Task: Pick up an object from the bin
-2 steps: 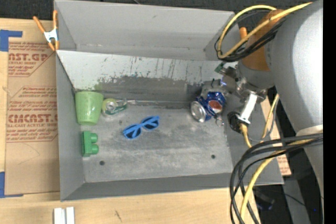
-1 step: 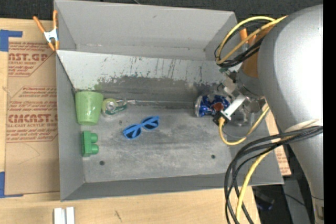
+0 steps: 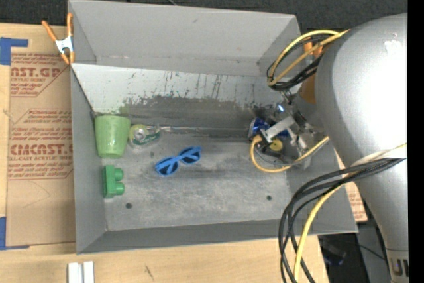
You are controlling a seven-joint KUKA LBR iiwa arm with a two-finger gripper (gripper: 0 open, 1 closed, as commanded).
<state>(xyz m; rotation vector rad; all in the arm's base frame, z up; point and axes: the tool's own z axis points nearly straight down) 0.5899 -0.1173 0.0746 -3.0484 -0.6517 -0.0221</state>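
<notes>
Gripper (image 3: pixel 281 136) sits low by the bin's (image 3: pixel 185 43) right wall; wide or narrow, I cannot tell. A small blue thing (image 3: pixel 259 125), perhaps loose, lies just beside it, on the side toward the left wall. Blue sunglasses (image 3: pixel 177 161) lie well apart, mid-floor.

Blue thing (image 3: pixel 260 128) by the right wall of the bin (image 3: pixel 185 30), half hidden under the hand (image 3: pixel 283 137), its kind unclear

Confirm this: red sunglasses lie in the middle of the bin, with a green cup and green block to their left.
Not red: the camera view shows blue sunglasses in the middle of the bin, with the green cup and green block to their left.
</notes>
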